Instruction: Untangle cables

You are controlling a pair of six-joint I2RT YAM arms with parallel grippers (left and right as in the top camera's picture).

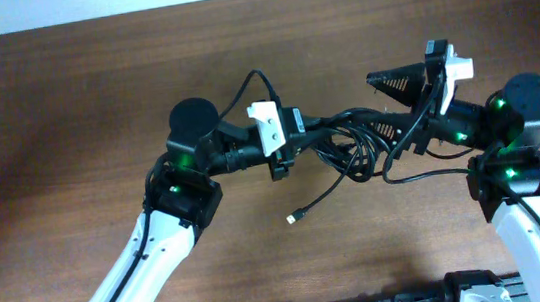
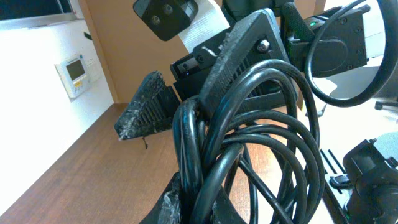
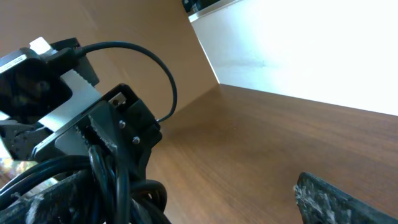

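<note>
Cables (image 2: 186, 143) clamped as one bundle in left hand (image 1: 326, 127), right hand (image 1: 376, 103) released wide; risks grabbing several loops, tightening tangle.

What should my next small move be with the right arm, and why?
Probably ease the open right fingers in around one outer loop of the cables and close. The left fingers are clamped on the bundle, the right ones stand wide beside it holding nothing, and one plug end trails free, so a second hold would let you pull a loop apart.
</note>
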